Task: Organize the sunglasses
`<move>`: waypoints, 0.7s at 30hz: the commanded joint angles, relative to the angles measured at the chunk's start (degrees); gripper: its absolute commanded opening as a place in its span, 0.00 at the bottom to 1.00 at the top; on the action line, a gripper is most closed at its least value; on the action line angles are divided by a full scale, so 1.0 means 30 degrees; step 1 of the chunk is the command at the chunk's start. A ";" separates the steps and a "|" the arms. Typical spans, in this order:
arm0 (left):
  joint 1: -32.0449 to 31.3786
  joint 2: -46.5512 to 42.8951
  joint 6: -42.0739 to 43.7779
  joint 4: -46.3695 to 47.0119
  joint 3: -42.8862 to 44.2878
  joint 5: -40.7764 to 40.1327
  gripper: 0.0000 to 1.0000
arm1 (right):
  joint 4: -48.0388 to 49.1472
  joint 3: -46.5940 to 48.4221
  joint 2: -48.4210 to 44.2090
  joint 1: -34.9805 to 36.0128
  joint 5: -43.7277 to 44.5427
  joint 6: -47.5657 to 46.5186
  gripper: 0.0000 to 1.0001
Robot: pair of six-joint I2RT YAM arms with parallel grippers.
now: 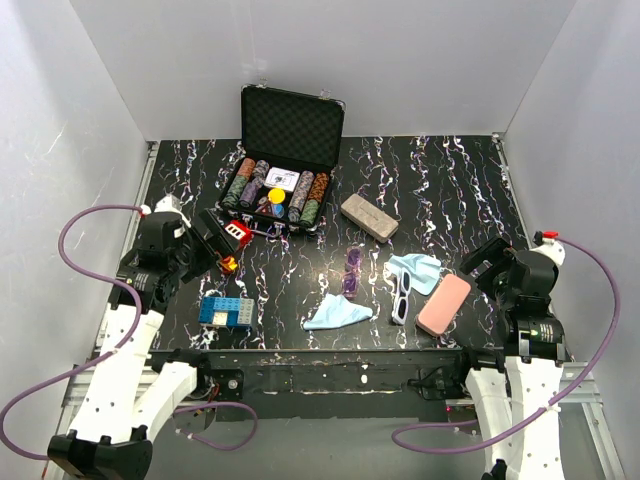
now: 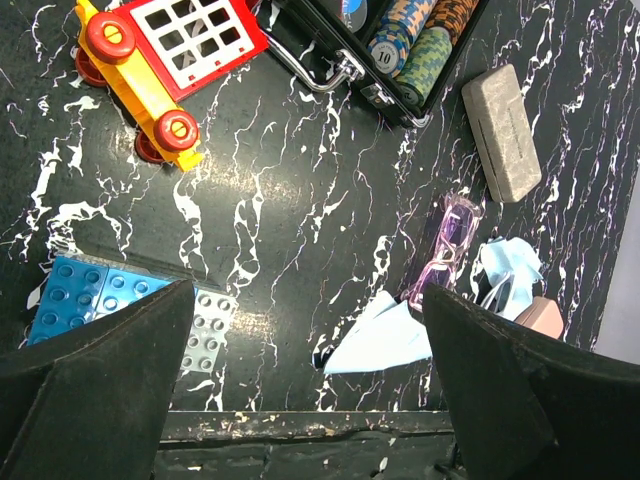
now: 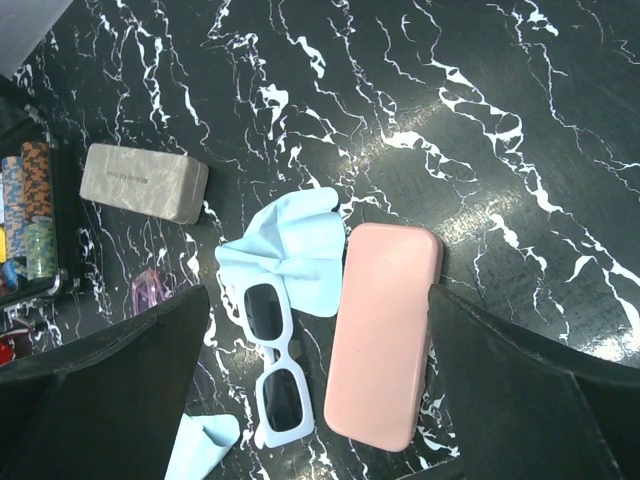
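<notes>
Right gripper (image 3: 318, 298) spread wide to the right of white-framed dark-lensed sunglasses (image 3: 275, 372), left gripper (image 2: 307, 290) wide, folded translucent purple sunglasses (image 2: 446, 248) beyond its right finger.

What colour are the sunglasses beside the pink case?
The sunglasses are white-framed with dark lenses; right wrist view shows it best.
</notes>
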 commanded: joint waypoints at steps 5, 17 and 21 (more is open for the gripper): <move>0.0017 0.0282 0.0134 0.1019 -0.0388 0.0908 0.98 | 0.2891 -0.0201 0.0437 -0.0034 -0.4923 -0.2082 0.98; 0.0017 0.1366 0.0749 0.2397 -0.0886 0.2140 0.98 | 0.8197 0.3482 1.0941 0.6398 -0.5299 -0.9689 0.98; 0.0017 0.1805 0.0486 0.2398 -0.1121 0.2490 0.98 | 0.7848 0.7258 1.7123 0.8723 -0.4232 -1.3825 0.98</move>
